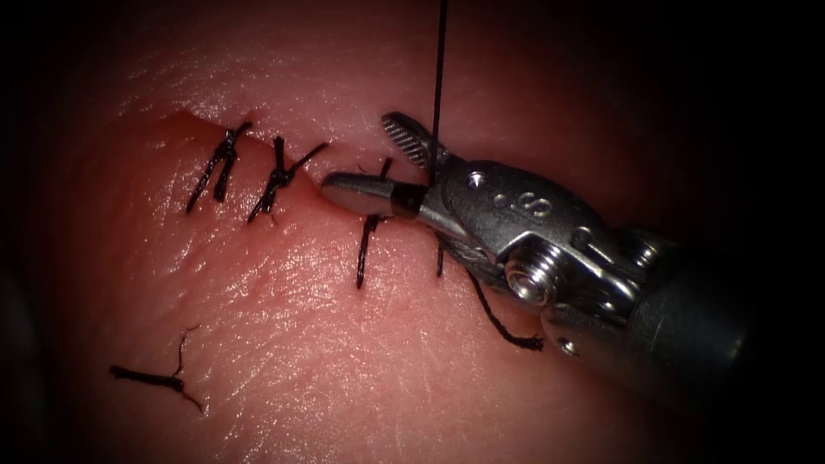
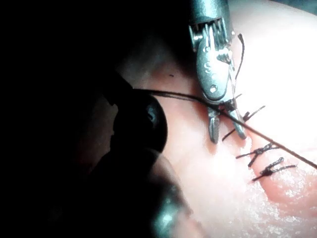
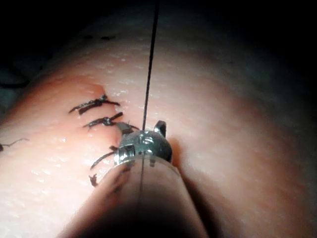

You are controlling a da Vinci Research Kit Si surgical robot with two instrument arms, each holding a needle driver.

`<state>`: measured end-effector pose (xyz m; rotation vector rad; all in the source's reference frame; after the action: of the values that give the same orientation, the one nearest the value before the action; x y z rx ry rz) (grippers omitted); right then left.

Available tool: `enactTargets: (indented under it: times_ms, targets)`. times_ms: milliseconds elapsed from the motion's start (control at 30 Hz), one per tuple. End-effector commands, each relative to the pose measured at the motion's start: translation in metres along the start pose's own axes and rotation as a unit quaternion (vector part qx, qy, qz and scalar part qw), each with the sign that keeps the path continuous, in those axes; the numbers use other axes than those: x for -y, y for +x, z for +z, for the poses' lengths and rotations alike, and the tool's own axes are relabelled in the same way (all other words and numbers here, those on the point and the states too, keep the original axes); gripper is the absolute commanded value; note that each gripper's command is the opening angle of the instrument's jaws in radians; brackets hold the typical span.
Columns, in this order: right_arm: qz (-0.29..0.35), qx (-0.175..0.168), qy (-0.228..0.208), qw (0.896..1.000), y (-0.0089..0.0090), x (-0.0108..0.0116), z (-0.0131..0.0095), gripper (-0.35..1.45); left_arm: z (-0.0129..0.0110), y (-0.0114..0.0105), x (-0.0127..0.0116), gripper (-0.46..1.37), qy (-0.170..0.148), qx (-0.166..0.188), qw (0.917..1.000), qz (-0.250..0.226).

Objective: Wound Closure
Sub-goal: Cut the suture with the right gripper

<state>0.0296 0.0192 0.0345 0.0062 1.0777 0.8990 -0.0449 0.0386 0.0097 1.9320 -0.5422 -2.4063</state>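
Note:
My right tool (image 1: 378,163) comes in from the right and hovers over the cut (image 1: 309,187) in the tissue (image 1: 344,361). Its jaws stand open with a taut thread (image 1: 439,77) running between them near the hinge and rising straight up. Nothing is clamped in them. The thread comes up from the stitch (image 1: 440,258) under the tool. The left wrist view has the right tool (image 2: 228,135) open astride the taut thread (image 2: 277,145), which leads to my left tool (image 2: 141,121), a dark shape. The right tool (image 3: 142,128) and thread (image 3: 150,59) also appear in its own view.
Two knotted stitches (image 1: 225,163) (image 1: 279,176) cross the cut's left part, and a third stitch (image 1: 369,232) lies below the lower jaw. A thread tail (image 1: 507,331) trails under the tool. A loose cut end of thread (image 1: 155,378) lies on the tissue at lower left.

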Motion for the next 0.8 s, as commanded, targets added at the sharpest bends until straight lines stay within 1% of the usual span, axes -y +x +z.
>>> enactTargets:
  times_ms: [33,267,433,533,567,600,667,700,733,767,800]
  targets:
    - [0.000,0.002,0.000,1.000,0.0001,0.0000,0.0000,-0.35,0.0001,0.0000,0.0000,-0.35,-0.003,0.000,1.0000,0.000]
    - [0.000,0.013,-0.015,1.000,0.0001,0.0000,0.0002,-0.35,0.0000,0.0001,-0.0001,-0.35,-0.003,0.000,1.0000,0.000]
    - [-0.008,0.017,-0.022,1.000,0.0004,-0.0004,-0.0002,-0.35,-0.0001,0.0001,-0.0001,-0.35,-0.004,-0.001,1.0000,0.000]
    - [-0.003,0.001,-0.023,1.000,0.0010,-0.0014,-0.0009,-0.35,-0.0001,0.0000,-0.0001,-0.35,-0.004,-0.001,1.0000,0.000]
    - [-0.003,-0.001,-0.023,1.000,0.0011,-0.0015,-0.0010,-0.28,-0.0001,0.0000,-0.0001,-0.35,-0.004,-0.001,1.0000,0.000]
    - [-0.002,-0.005,-0.022,1.000,0.0012,-0.0018,-0.0013,-0.14,-0.0001,0.0000,-0.0001,-0.35,-0.004,-0.001,1.0000,0.000]
    - [-0.001,-0.007,-0.024,1.000,0.0014,-0.0024,-0.0019,0.19,0.0000,-0.0001,-0.0001,-0.35,-0.005,-0.003,1.0000,0.000]
    - [-0.003,-0.007,-0.027,1.000,0.0015,-0.0028,-0.0023,0.50,0.0000,-0.0002,-0.0001,-0.35,-0.006,-0.004,1.0000,0.000]
    - [-0.005,-0.006,-0.029,1.000,0.0016,-0.0031,-0.0025,0.66,0.0001,-0.0002,-0.0001,-0.35,-0.004,-0.005,1.0000,0.000]
    - [-0.004,-0.007,-0.030,1.000,0.0017,-0.0033,-0.0028,0.74,0.0001,-0.0003,-0.0001,-0.35,-0.004,-0.005,1.0000,0.000]
    - [-0.003,-0.008,-0.034,0.999,0.0020,-0.0040,-0.0035,0.87,0.0002,-0.0004,-0.0001,-0.35,-0.005,-0.006,1.0000,0.000]
